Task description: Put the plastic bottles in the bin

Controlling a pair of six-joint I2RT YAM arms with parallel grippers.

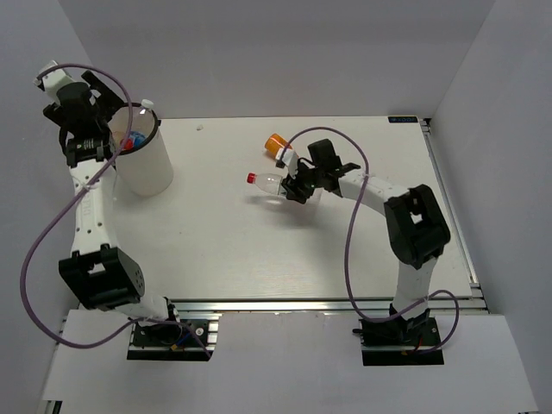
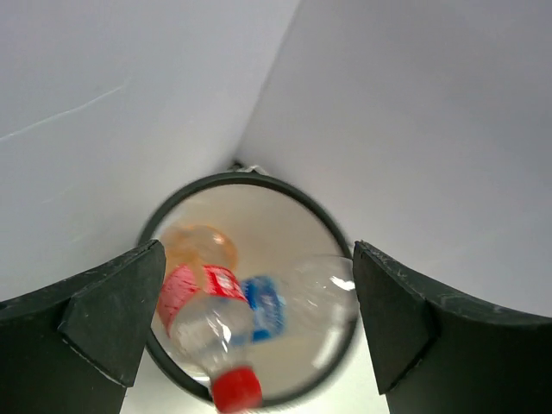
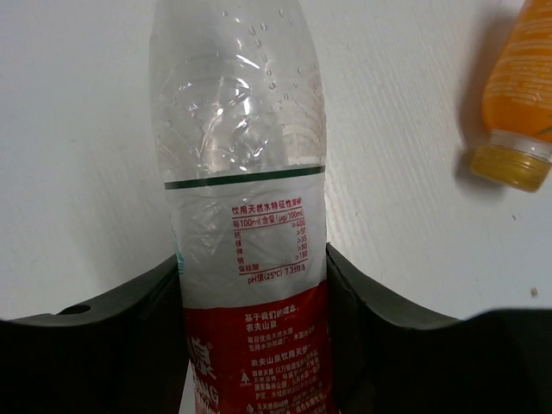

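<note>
The white bin (image 1: 148, 164) with a black rim stands at the far left of the table. My left gripper (image 1: 86, 121) is open above its mouth (image 2: 250, 185). Inside lie an orange bottle (image 2: 198, 246), a red-label bottle (image 2: 207, 319) with a red cap, blurred, and a blue-label bottle (image 2: 297, 297). My right gripper (image 1: 302, 185) is shut on a clear red-label bottle (image 1: 272, 181) at mid-table; its fingers (image 3: 379, 345) press both sides of the label (image 3: 250, 285). A second orange bottle (image 1: 278, 143) lies just behind it and shows in the right wrist view (image 3: 522, 95).
White walls close in the table at the back and on both sides. A small white speck (image 1: 200, 128) lies near the back edge. A cable loops from each arm.
</note>
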